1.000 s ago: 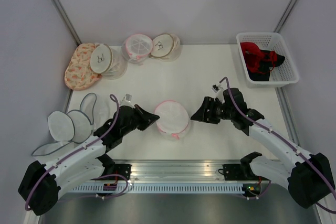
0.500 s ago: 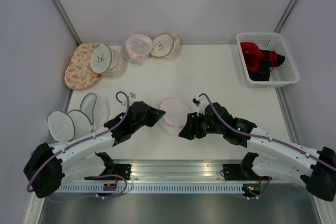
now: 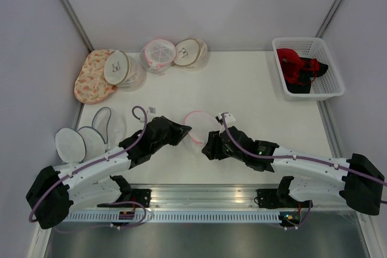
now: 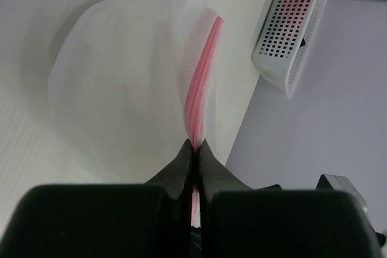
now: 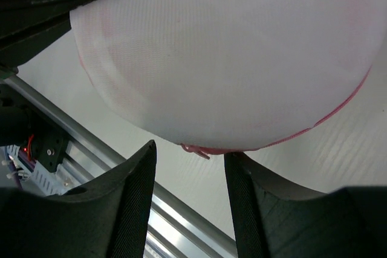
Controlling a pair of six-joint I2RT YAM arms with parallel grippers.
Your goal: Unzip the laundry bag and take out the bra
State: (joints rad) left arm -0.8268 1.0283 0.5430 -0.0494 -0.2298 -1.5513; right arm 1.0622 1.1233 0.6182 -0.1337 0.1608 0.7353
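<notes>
Crucially, the left hand [image 4: 193,147] pinches the pink seam [image 4: 202,70] of the laundry bag [image 4: 121,89], while the zipper pull [image 5: 196,150] lies just ahead of the open, empty right hand [image 5: 191,152].

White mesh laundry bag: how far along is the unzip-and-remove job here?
Done: the left gripper is shut on the seam of the pink-trimmed white mesh laundry bag. In hand: the open right gripper brackets the pink zipper pull. Left: unzipping, then taking out the bra, not visible.
</notes>
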